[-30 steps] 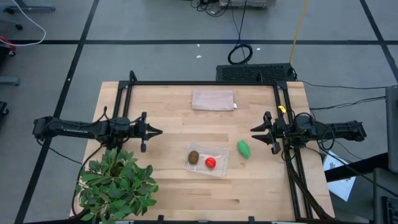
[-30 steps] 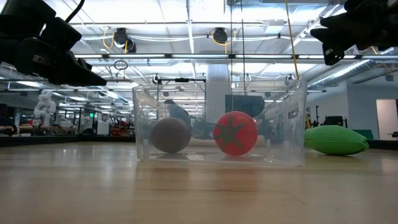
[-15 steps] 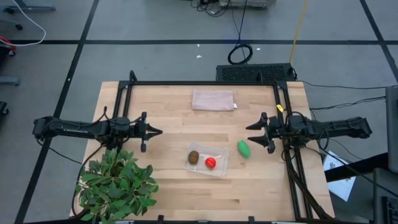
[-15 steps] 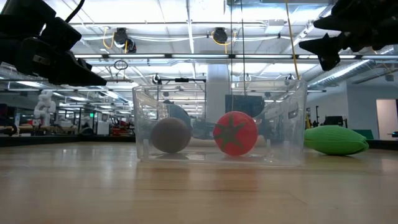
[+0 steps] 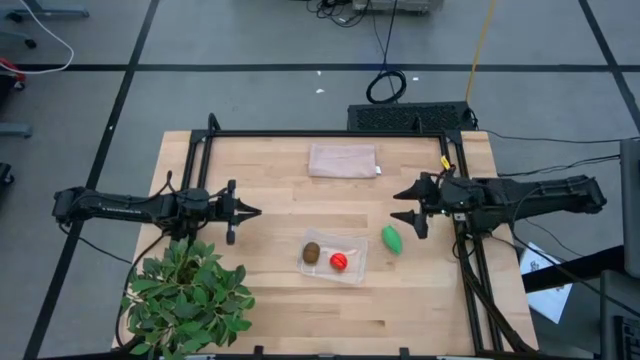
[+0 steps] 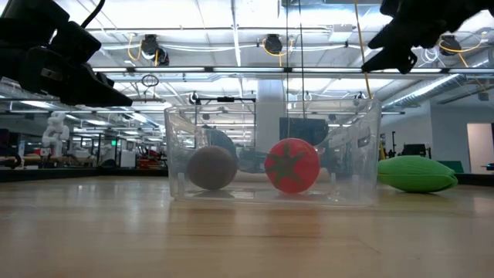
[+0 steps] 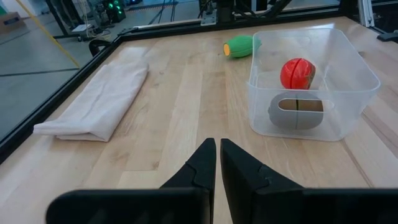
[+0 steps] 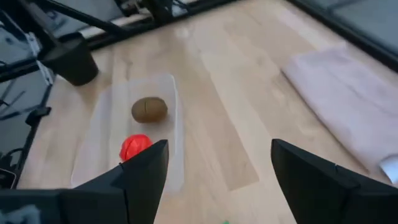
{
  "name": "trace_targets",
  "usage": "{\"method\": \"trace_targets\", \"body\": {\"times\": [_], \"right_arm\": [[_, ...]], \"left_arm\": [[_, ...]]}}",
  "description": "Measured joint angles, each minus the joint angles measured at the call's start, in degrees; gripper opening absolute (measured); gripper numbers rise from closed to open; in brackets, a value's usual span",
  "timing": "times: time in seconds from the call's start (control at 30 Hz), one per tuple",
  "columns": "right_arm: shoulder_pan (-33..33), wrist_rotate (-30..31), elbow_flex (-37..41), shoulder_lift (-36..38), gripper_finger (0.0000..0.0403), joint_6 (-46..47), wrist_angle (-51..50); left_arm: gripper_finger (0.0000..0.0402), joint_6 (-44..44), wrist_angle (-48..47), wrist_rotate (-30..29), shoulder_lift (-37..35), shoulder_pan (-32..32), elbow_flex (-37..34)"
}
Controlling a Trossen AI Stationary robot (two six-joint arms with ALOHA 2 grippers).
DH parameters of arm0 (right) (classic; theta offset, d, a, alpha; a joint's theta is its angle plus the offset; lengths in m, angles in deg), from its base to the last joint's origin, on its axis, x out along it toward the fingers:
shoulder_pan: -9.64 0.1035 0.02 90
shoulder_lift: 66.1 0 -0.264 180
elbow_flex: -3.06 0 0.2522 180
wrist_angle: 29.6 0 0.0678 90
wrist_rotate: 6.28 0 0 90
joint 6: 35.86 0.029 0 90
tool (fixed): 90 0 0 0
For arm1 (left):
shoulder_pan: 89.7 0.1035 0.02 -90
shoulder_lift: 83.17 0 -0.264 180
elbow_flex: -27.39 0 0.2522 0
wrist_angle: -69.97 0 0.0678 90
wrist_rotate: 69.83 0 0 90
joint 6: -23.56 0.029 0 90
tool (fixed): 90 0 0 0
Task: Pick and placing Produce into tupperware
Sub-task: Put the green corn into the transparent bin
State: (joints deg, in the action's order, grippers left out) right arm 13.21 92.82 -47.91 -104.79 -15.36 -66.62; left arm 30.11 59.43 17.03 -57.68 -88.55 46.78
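Currently we work with the right gripper [image 5: 408,212], whose fingers are spread wide and hold nothing. It hangs above the table, and the nearest task item, the bright green oval [image 5: 391,239], lies on the wood just below and slightly inboard of it, not yet grasped. In the right wrist view the oval barely shows at the frame edge, so we cannot confirm from that view that the fingers are centred over it.

Risk 1: descent off-centre. The oval is smooth and tapered; we judge that one finger landing on its flank would roll or squirt it away across the table [image 5: 270,180].

Risk 2: a pinch across the long axis near a tip. We expect the grip to slip during the lift.

Farther from the right gripper stands the tupperware [image 5: 337,257], close beside the oval. It already holds the kiwi [image 5: 312,252] and the red fruit [image 5: 338,262]. The container is clear, light and shallow. We judge that a low carry could strike its near wall and shove it, and that a high release could bounce the oval off the two fruits and back out.

Farthest away, the left gripper [image 5: 252,211] waits with its fingers pressed together, beside the potted plant [image 5: 190,295]; it lies clear of the transfer path. The folded cloth [image 5: 342,160] is also out of the way.
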Motion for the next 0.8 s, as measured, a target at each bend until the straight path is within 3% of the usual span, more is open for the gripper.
{"method": "trace_targets", "body": {"times": [0.37, 0.8], "right_arm": [[-1.4, -1.5, -13.2, -14.8, 0.0275, 11.7, -20.1], [-1.6, -7.0, -18.0, -26.4, 0.0275, 11.3, -24.4]], "left_arm": [[0.0028, 0.0, 0.0, 0.0, 0.0, 0.0, 0.0], [0.0028, 0.8, 0.0, 0.0, 0.0, 0.0, 0.0]]}}
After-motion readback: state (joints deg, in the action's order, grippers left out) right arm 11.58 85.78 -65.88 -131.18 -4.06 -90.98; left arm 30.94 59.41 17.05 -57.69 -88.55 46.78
